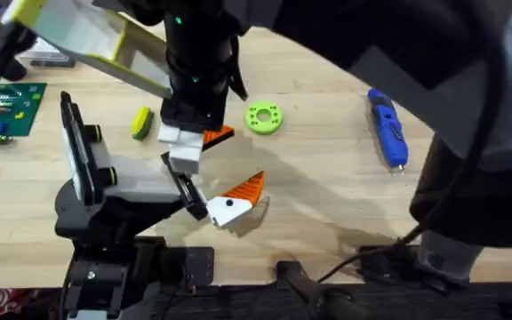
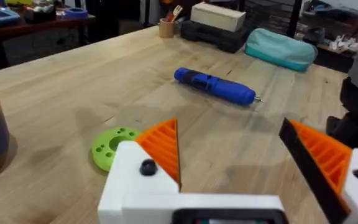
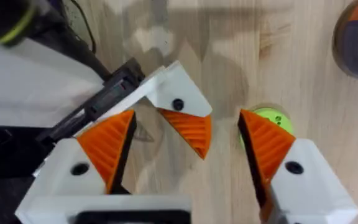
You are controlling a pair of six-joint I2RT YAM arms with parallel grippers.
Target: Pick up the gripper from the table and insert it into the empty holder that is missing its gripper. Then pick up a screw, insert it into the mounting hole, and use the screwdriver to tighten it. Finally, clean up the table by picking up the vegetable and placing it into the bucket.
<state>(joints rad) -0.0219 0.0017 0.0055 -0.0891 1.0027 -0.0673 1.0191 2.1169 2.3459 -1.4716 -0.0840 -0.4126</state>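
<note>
The holder (image 1: 136, 182), white with black side plates, is my left gripper (image 2: 229, 127), and its two fingers stand wide apart. The gripper (image 3: 191, 134), an orange wedge on a white base, sits at the far end of the holder's black rail (image 3: 98, 102). It is the finger (image 2: 157, 149) beside the lime ring. My right gripper (image 3: 185, 115) hovers over it, open, with one finger on each side and neither touching. The blue screwdriver (image 1: 387, 129) lies far right. The yellow-green vegetable (image 1: 141, 123) lies left of my right gripper (image 1: 185, 133). The screw is out of view.
A lime-green ring (image 1: 263, 117) lies just beyond the holder's far finger. The bucket (image 3: 356, 37) stands on the table's far side. A green circuit board (image 1: 5, 108) sits at the left edge. My right arm's dark bulk spans the top and right of the overhead view.
</note>
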